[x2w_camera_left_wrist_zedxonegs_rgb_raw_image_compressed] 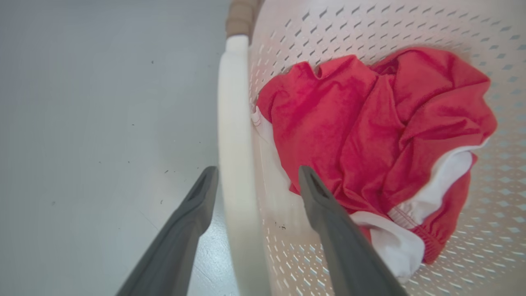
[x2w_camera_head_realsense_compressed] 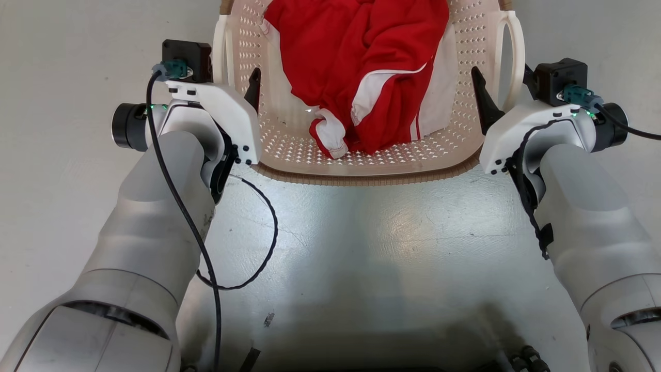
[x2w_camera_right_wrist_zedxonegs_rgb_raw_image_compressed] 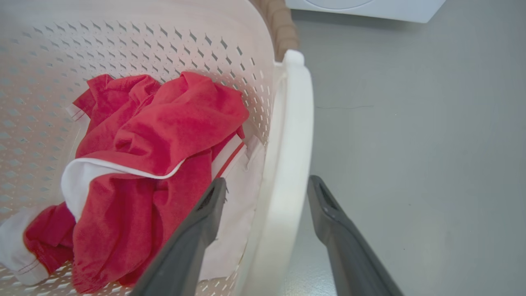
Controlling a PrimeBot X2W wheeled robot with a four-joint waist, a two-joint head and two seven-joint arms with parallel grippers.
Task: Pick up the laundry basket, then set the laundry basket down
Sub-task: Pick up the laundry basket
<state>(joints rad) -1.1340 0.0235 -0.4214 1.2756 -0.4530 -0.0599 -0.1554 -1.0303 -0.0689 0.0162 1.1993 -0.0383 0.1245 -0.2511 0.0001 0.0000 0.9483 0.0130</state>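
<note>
With the laundry basket resting on the floor between my arms, I judge pick-up pending: left gripper and right gripper stand unclenched astride its handles, so next both must close and lift level.

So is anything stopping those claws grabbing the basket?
Nothing solid. The left gripper and right gripper, both open, straddle the laundry basket's side handles. The garment's white cloth lies clear of the gap between the right inner finger and the wall; it shouldn't get pinched.
</note>
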